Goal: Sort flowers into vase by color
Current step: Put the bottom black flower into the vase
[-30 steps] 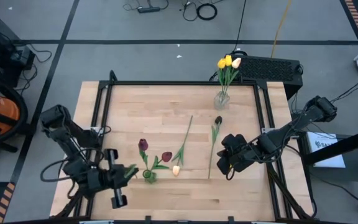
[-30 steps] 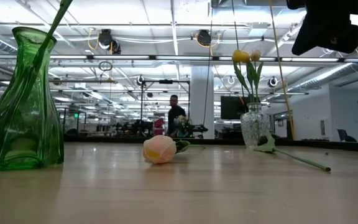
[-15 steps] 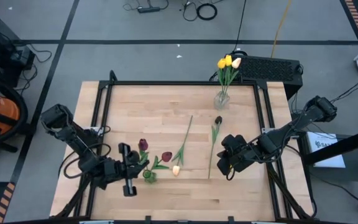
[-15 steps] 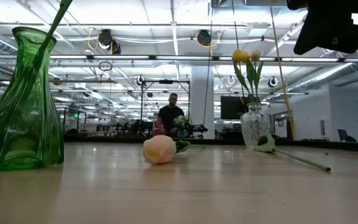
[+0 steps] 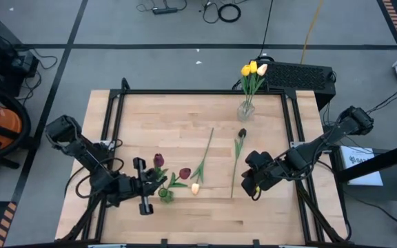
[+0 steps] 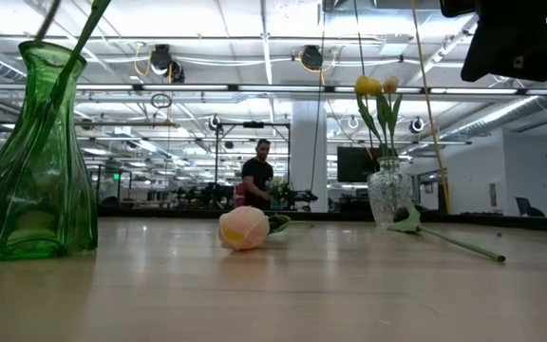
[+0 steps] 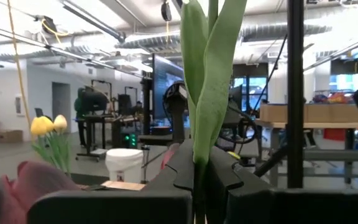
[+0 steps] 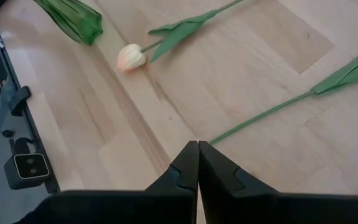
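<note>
My left gripper (image 5: 145, 186) is near the table's near-left, beside the green vase (image 5: 165, 195), and is shut on a tulip's green stem and leaves (image 7: 204, 93). I cannot pick out that tulip's head. Two dark red tulips (image 5: 158, 160) (image 5: 185, 173) stand in the green vase (image 6: 31, 161). A cream-peach tulip (image 5: 195, 188) (image 6: 243, 228) and a near-black tulip (image 5: 241, 133) lie flat on the table. The clear vase (image 5: 245, 110) holds yellow and cream tulips (image 5: 252, 69). My right gripper (image 5: 250, 181) (image 8: 197, 158) hovers shut beside the near-black tulip's stem (image 8: 260, 118). My left gripper pinches the tulip's stem and leaf bases (image 7: 199, 167) between its two fingers, which come level from the table's left and lie across the stem. The leaves rise upright above the fingers. Below them the gripper hides the stem. In the low view a stem (image 6: 50, 19) slants into the green vase's mouth.
A black frame (image 5: 185, 91) borders the wooden table, with a dark box (image 5: 298, 76) beyond its far-right corner. Bare wood lies at the far left (image 5: 157, 124) and along the near edge (image 5: 212, 220). A person (image 6: 257, 180) stands far back in the room.
My left gripper has carried the upright tulip toward the table's right, up to the green vase, and stayed shut. In the low view a second stem now shows at the vase's mouth. The tulips lying on the table have not moved.
</note>
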